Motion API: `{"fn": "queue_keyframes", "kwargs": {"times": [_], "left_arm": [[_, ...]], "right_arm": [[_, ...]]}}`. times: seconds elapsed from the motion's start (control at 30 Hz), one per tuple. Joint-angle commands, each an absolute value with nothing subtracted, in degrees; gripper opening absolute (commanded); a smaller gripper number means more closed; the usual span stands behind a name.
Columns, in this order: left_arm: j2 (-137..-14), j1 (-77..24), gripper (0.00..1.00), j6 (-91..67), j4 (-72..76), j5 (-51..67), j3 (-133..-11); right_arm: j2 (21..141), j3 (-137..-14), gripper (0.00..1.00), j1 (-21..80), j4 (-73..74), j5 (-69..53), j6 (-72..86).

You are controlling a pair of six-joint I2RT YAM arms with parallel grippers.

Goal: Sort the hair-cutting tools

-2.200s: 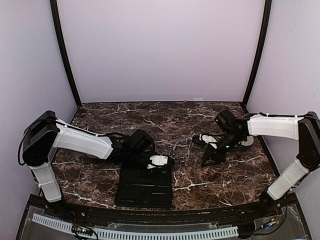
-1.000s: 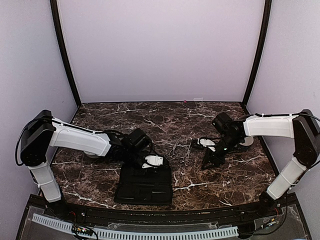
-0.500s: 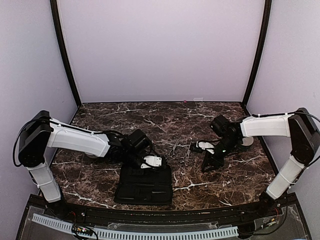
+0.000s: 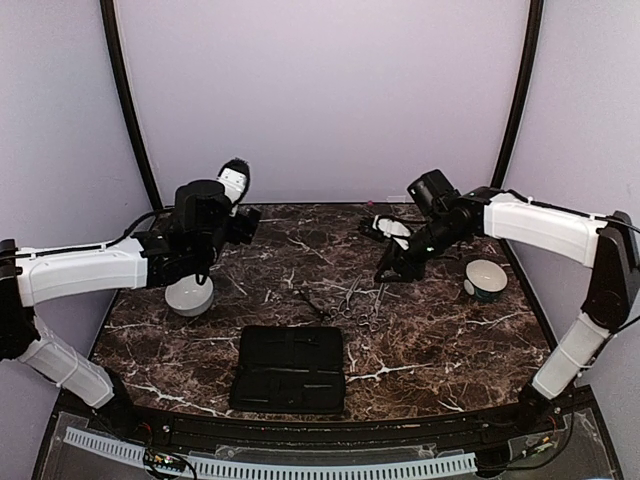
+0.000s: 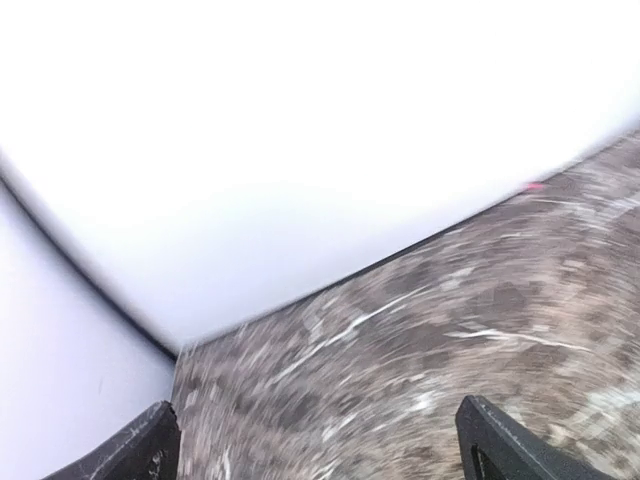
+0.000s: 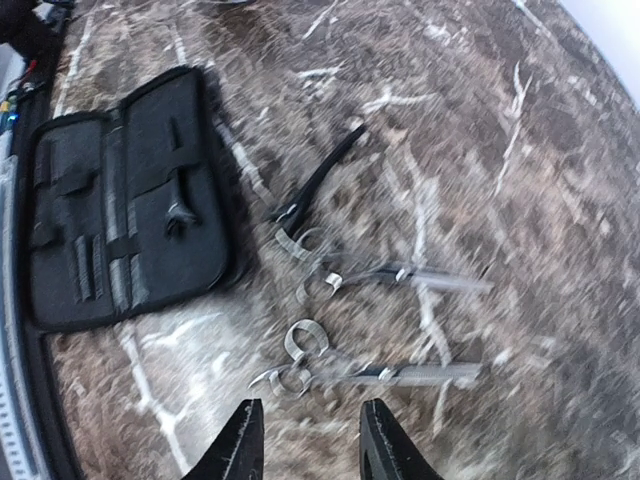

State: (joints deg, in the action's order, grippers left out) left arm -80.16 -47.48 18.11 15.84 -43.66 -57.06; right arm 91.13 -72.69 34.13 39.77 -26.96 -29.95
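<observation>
Scissors (image 6: 400, 273) and dark comb piece (image 6: 318, 180) flat on marble (image 6: 520, 150), just ahead of right gripper (image 6: 312, 425), case (image 6: 120, 210) beyond. Fingers part-open, empty. Blades run along the gap line, so likely wrist roll first. Left gripper (image 4: 233, 178) spread wide, up by back wall (image 4: 320, 100), so right arm nearer.

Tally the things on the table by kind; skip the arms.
Scissors: 2
Dark slim tool: 1
Bowls: 2
Case: 1
Total: 6
Anything inside the case is not counted.
</observation>
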Motion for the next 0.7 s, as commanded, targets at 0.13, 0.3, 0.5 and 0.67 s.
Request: {"fn": "queue_keyframes", "kwargs": {"times": [0.13, 0.3, 0.5, 0.67], "left_arm": [[-72.0, -41.4, 0.97, 2.3, 13.5, -34.2, -50.8], [-73.6, -41.1, 0.99, 3.8, -0.3, -34.9, -60.5], [-73.6, -41.1, 0.99, 4.6, 1.8, -31.9, -59.2], [-72.5, -41.1, 0.97, 5.4, 1.9, -30.8, -59.2]], "right_arm": [[109.7, -88.8, 0.32, 39.6, 36.4, -16.2, -25.6], [121.2, -99.6, 0.32, 42.6, 40.6, -12.5, -25.8], [128.5, -106.6, 0.30, 44.4, 44.0, -8.2, -26.6], [128.2, -102.9, 0.26, 45.9, 43.6, -7.7, -29.6]]}}
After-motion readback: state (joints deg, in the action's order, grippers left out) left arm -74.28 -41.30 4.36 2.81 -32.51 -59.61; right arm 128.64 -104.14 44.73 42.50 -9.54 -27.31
